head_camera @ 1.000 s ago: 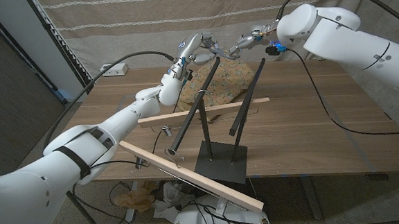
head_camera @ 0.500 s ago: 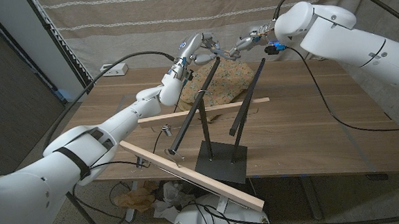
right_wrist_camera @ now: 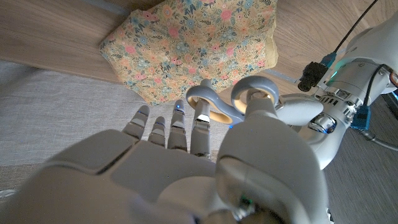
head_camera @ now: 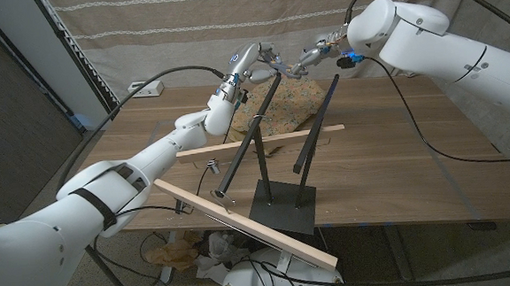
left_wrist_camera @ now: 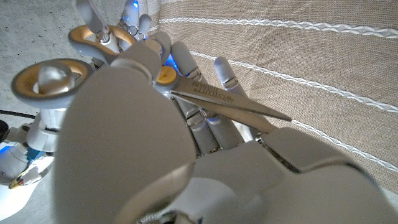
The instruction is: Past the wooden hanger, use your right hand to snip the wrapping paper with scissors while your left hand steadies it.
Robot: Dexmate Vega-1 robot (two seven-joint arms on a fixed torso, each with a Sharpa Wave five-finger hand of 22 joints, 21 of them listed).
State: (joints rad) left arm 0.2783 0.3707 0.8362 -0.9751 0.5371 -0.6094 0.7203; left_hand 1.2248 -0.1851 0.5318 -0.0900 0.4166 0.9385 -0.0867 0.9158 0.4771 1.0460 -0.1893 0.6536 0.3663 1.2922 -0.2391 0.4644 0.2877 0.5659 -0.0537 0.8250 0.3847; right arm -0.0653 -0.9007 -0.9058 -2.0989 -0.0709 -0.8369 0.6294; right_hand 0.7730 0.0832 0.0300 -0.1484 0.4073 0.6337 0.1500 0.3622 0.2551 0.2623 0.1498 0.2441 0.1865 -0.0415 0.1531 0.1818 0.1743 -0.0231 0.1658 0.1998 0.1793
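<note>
**A:** Both hands are meeting in the air above the far edge of the counter (head_camera: 389,166), past the hanger (head_camera: 264,142). The scissors (left_wrist_camera: 211,99) are sitting between them. The right hand (head_camera: 316,52) has fingers (right_wrist_camera: 200,118) threading the handle loops, but it's not clamped on the scissors. The left hand (head_camera: 252,59) is lying along the blades; can't tell if it's actually gripping them or just touching.

**B:** And the paper?

**A:** The floral wrapping paper (head_camera: 293,105) is lying on the counter below the hands, behind the black rods of the hanger. Nothing is touching it.

**B:** Risks?

**A:** Main one: if the left hand is letting go before the right one's fingers are seated properly in the loops, the scissors are dropping onto the counter or the floor. Second: the left fingers (left_wrist_camera: 224,71) are resting right beside the blades, so any closing of the scissors now is pinching them. Third: both arms are coming down close to the hanger rods; a careless descent is knocking the stand over. Also, the paper is loose, so cutting before the left hand is pressing on it is just pushing it away.
</note>
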